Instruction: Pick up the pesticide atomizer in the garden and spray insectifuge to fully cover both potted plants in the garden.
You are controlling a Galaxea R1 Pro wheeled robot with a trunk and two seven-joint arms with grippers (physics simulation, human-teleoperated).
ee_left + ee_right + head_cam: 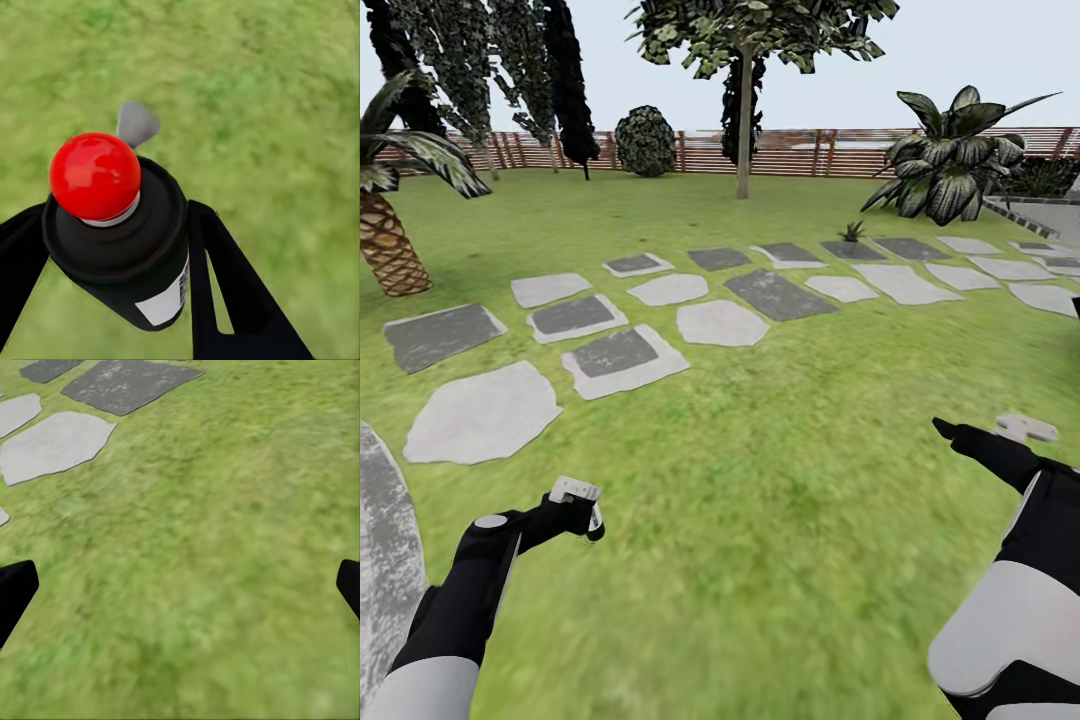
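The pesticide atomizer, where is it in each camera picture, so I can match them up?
Head view: the pesticide atomizer sits low and left of centre, at the end of the left arm, over grass.
Left wrist view: it is large, left of centre, red top toward the camera, clamped between the left gripper fingers.
Right wrist view: not in this picture.
Shared landmark: the grass, and the stepping stones in the head and right wrist views.

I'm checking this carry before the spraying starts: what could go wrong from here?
1. The pesticide atomizer sits tilted between the left gripper jaws, so it might slip while driving.
2. One small potted plant sits far off among the stepping stones; spraying from here would likely miss it.
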